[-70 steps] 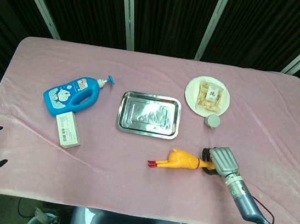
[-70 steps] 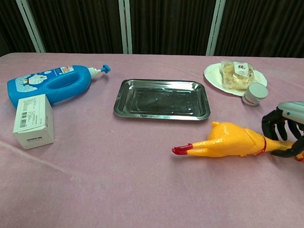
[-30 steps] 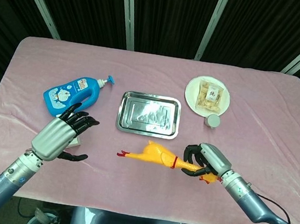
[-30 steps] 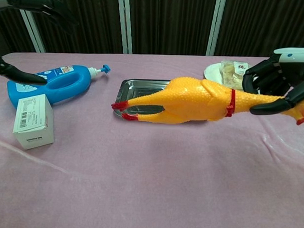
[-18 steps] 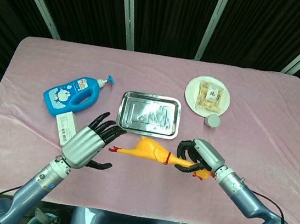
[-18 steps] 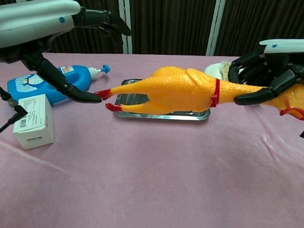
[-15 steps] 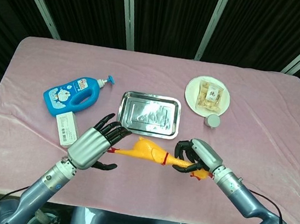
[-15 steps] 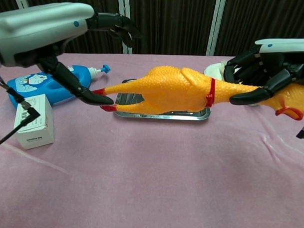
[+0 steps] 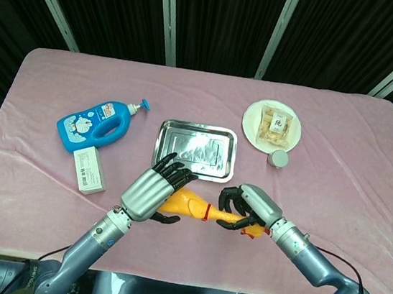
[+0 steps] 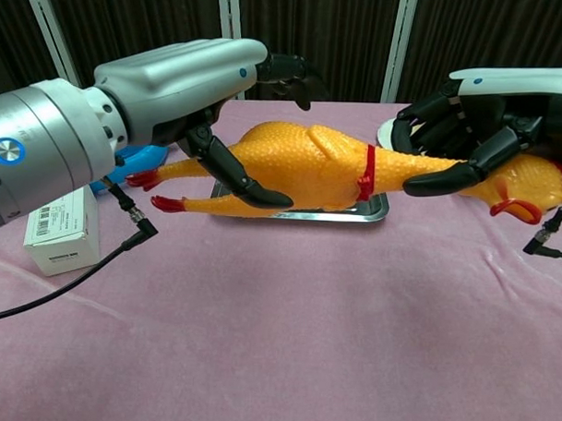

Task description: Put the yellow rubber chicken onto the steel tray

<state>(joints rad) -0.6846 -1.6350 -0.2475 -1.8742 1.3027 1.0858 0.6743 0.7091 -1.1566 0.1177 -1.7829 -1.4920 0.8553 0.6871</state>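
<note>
The yellow rubber chicken [image 9: 192, 206] [image 10: 310, 165] hangs level above the pink cloth, just in front of the steel tray [image 9: 194, 150] [image 10: 377, 208]. My right hand [image 9: 247, 206] [image 10: 488, 111] grips it by the neck, behind the red collar, with the head sticking out to the right. My left hand [image 9: 153, 193] [image 10: 188, 83] surrounds the chicken's rear half. Its fingers [image 10: 287, 77] are spread above the body and the thumb lies in front of it. The red feet poke out to the left. The tray holds nothing.
A blue pump bottle [image 9: 96, 125] and a white box [image 9: 89, 169] [image 10: 64, 223] lie at the left. At the back right stand a white plate of packaged snacks [image 9: 273, 126] and a small tin [image 9: 278, 158].
My right hand has carried the chicken further left and up. The left hand has moved right from the feet and now surrounds the chicken's rear half.
</note>
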